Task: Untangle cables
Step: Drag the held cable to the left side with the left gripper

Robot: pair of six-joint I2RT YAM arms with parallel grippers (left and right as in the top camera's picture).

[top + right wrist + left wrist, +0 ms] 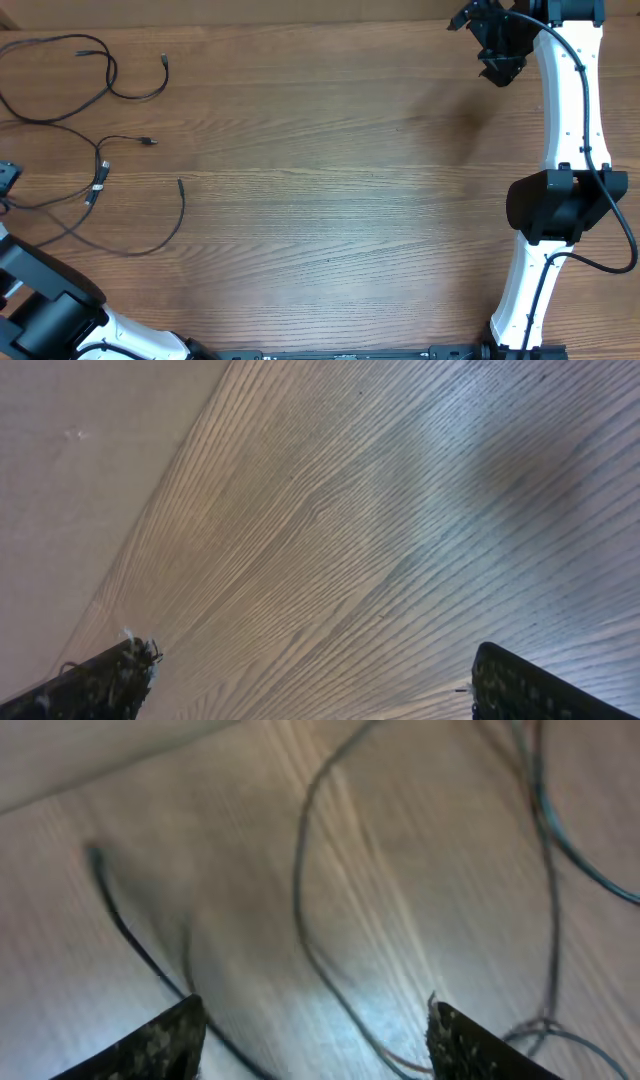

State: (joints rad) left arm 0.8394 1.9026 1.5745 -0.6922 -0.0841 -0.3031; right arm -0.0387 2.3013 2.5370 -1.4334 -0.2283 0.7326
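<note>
Three thin black cables lie at the table's left side. One [95, 65] loops at the far left back, with a plug near its right end. A second [100, 175] has silver-tipped plugs in the middle left. A third [170, 235] curves toward the front. My left gripper [8, 180] is at the left edge beside them; in the left wrist view its fingers [315, 1040] are open, with cable strands [300, 890] on the wood between and beyond them. My right gripper [497, 55] is open and empty at the back right, far from the cables; its wrist view [315, 670] shows only wood.
The wooden table [330, 180] spans the view. The white right arm [565, 150] with its own thick black cable stands along the right side. The left arm's base [50, 320] is at the front left corner.
</note>
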